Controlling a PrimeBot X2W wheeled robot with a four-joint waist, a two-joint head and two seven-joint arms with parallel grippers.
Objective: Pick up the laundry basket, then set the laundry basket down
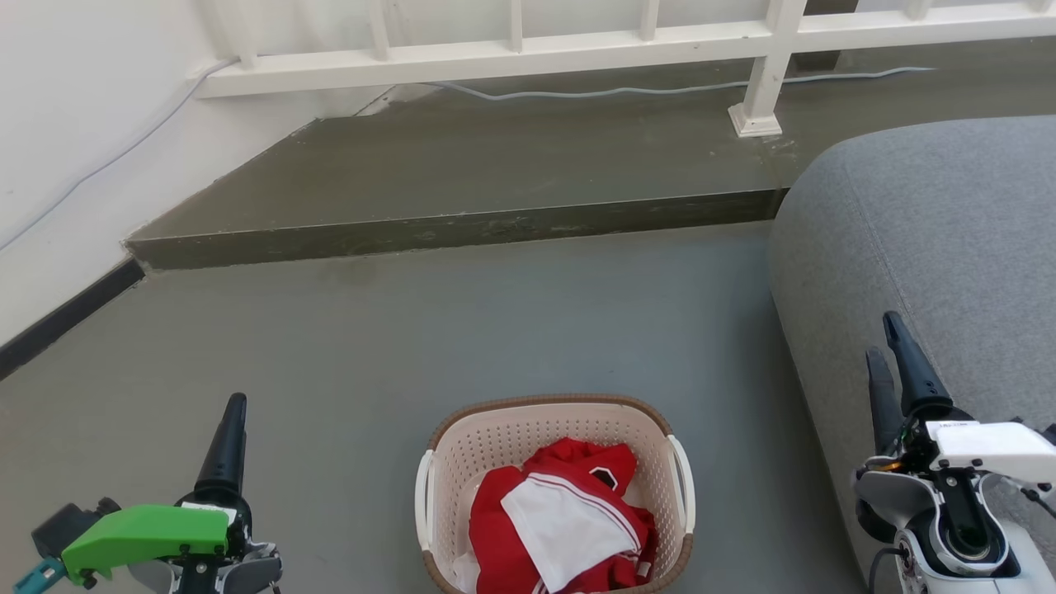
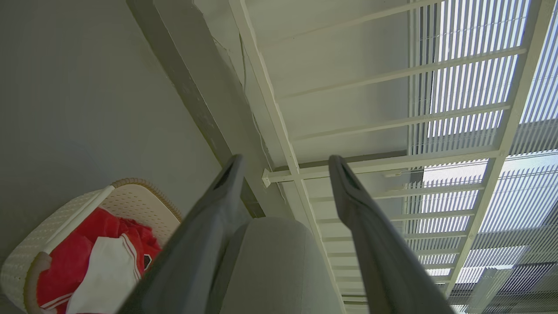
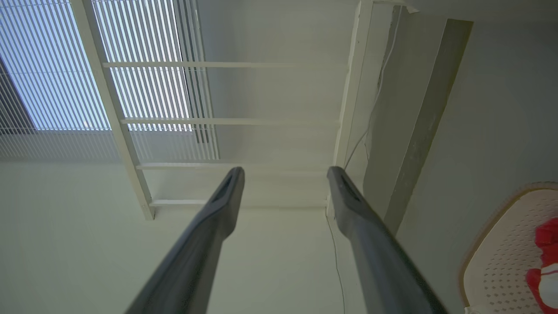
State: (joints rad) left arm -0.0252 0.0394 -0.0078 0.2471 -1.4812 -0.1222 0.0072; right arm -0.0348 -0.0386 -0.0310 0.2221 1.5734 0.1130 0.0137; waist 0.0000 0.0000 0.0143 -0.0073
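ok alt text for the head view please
A cream laundry basket holding red and white clothes sits on the grey floor between the left gripper and the right gripper. A grey sofa stands at right, a white railing behind.

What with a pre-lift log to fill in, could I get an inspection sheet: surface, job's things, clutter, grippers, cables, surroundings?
Surface: grey floor, smooth.
Job's things: laundry basket upright on the floor between the arms, red and white clothes inside.
Clutter: nothing seen.
Grippers: left gripper open, holding nothing; right gripper open, holding nothing; both apart from the basket.
Cables: pale cable on the raised step, under the railing.
Surroundings: grey sofa on the right, white wall on the left.
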